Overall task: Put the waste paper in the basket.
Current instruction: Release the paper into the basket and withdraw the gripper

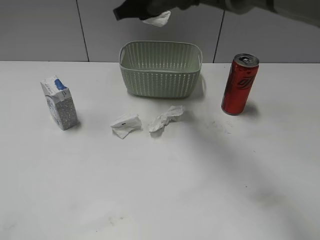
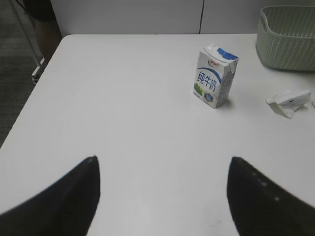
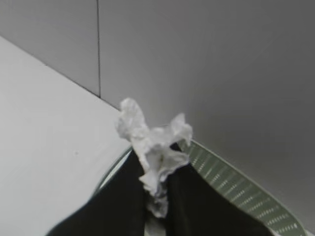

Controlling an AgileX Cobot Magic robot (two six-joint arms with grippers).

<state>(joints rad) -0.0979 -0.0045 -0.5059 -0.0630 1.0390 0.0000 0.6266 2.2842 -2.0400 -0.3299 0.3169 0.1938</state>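
Observation:
My right gripper [image 1: 150, 14] is shut on a crumpled white waste paper wad [image 1: 159, 20] high above the pale green basket [image 1: 160, 68]. In the right wrist view the wad [image 3: 155, 147] is pinched between the dark jaws [image 3: 156, 169], with the basket rim [image 3: 236, 182] below. Two more waste paper wads lie on the table in front of the basket, one on the left [image 1: 125, 124] and one on the right [image 1: 165, 120]. My left gripper [image 2: 162, 167] is open and empty over bare table; the left wad [image 2: 289, 101] and the basket [image 2: 288, 37] show at that view's right.
A white-and-blue milk carton [image 1: 59, 102] stands at the left, also in the left wrist view [image 2: 214, 76]. A red can [image 1: 240, 84] stands right of the basket. The white table [image 1: 160, 190] meets a grey wall behind; its left edge drops to the floor [image 2: 19, 73].

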